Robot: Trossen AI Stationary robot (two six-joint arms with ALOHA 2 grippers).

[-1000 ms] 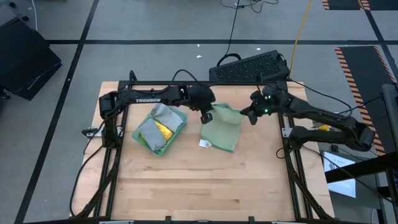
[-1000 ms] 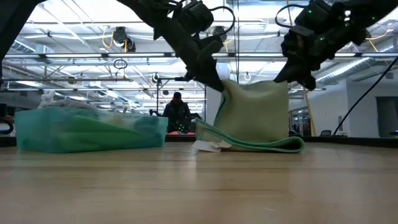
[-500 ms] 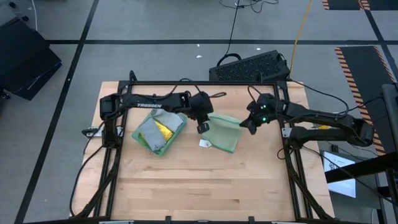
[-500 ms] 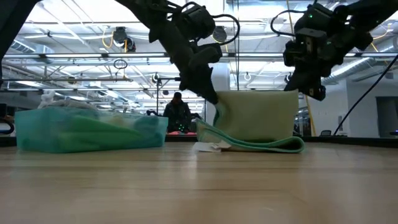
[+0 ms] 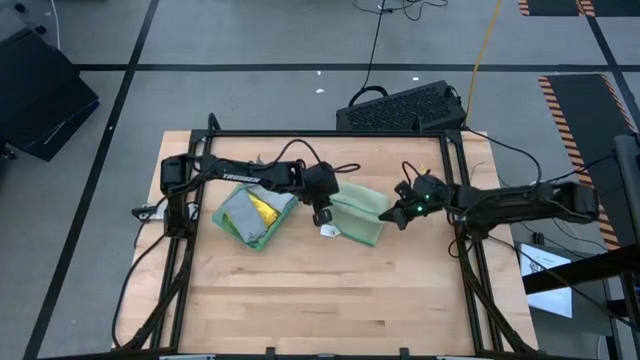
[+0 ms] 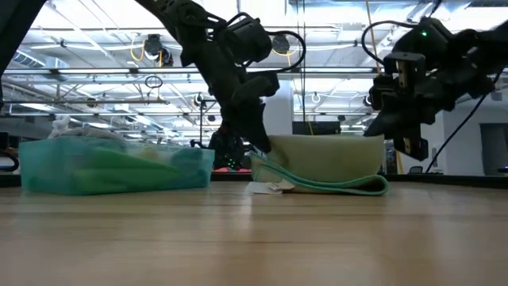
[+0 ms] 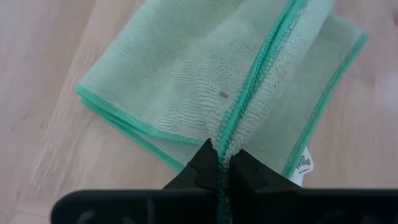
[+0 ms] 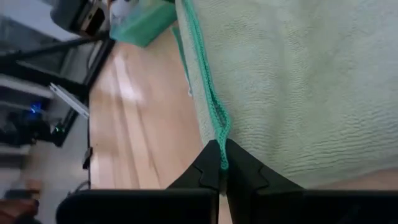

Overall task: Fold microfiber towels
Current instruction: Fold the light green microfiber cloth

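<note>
Pale sage towel (image 5: pixel 358 212) lies mid-desk (image 5: pixel 330 300), its top layer lifted between both arms. Left gripper (image 7: pixel 224 163) pinches one teal-stitched corner in closed fingers; right gripper (image 8: pixel 221 158) pinches the other corner. Just beside, more cloth sits in a teal bin.

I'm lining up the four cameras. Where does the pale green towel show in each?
High view: pale green towel at table centre, between both claws.
Low view: towel right of centre.
Left wrist view: upper centre.
Right wrist view: fills the right side.
Shared landmark: its teal stitched edge.
</note>
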